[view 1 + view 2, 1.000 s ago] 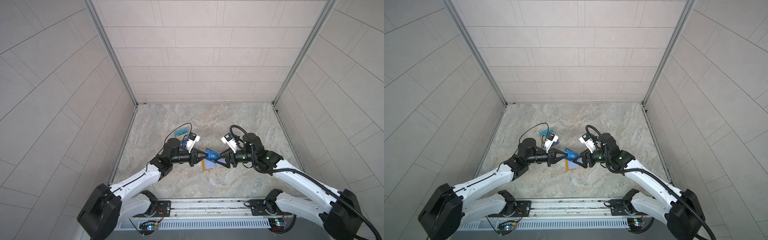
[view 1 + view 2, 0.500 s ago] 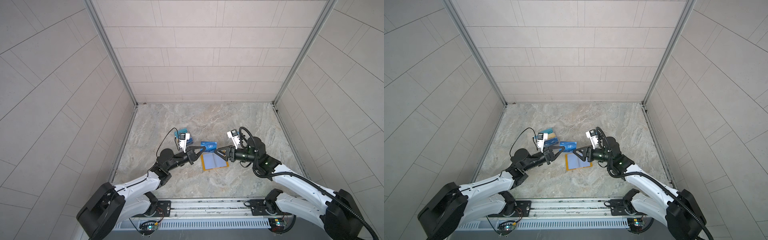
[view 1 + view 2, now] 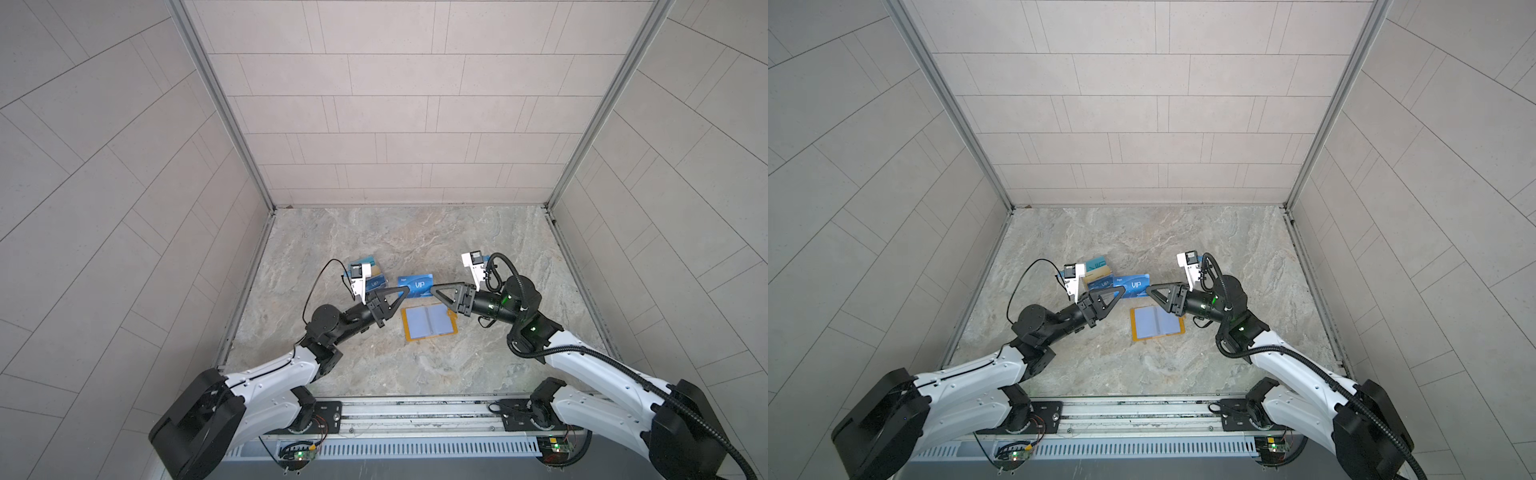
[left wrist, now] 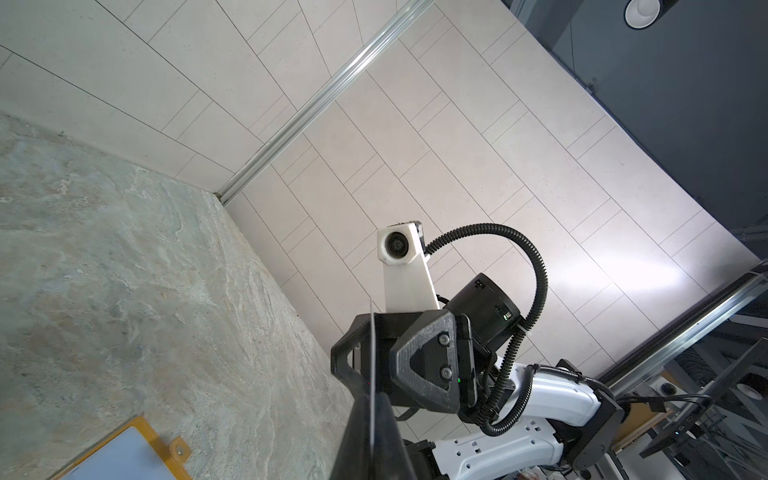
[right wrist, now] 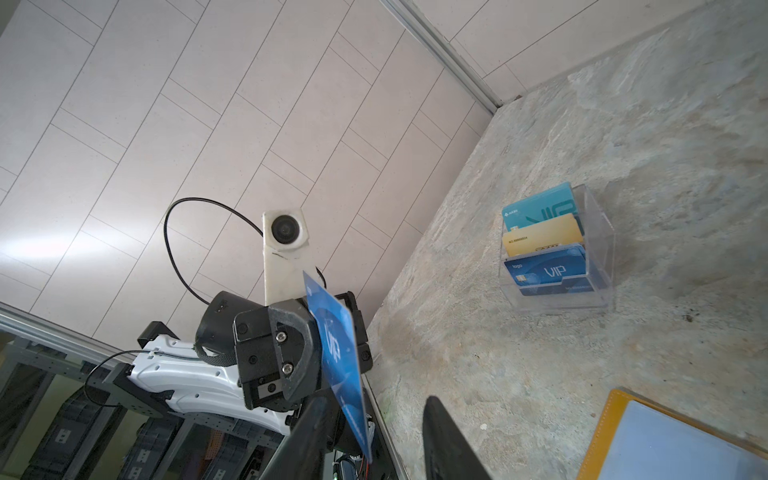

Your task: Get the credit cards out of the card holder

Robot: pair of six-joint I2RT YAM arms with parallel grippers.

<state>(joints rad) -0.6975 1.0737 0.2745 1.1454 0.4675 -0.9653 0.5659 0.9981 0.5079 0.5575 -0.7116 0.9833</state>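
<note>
Reads as a pass from arm to arm, with one card already out of the wallet. Pinches with the left gripper (image 3: 405,294) one short end of a thin blue plastic card (image 3: 415,285) with pale "VIP" lettering, jaws tight on it, card lifted clear of the surface and roughly level in both top views. Brackets the opposite short end with the right gripper (image 3: 433,289), jaws part-way apart and not yet pressed home. In the right wrist view, has the card close against one finger (image 5: 305,438), with a clear gap to the other.

Has the mustard-yellow leather-look booklet card holder (image 3: 415,324) lying open and flat about the middle of the grey marbled surface (image 3: 374,232), a little toward its front edge, near the lifted card and not touching it. Shows only bluish clear sleeves there, no card face visible, so probably emptied or nearly so. Has, nearer the left edge of the surface, a clear acrylic tiered stand (image 5: 598,232) with a teal card (image 5: 540,208), a gold card (image 5: 540,237) and a second blue card (image 5: 544,272) upright in its tiers.

Next, calls for closing the right jaws squarely on the card's end, pads flat on both faces, before any release by the left gripper. Then calls for a slow, straight parting of the arms, to avoid bending or dropping the thin plastic. Cannot tell from here the intended resting place.
</note>
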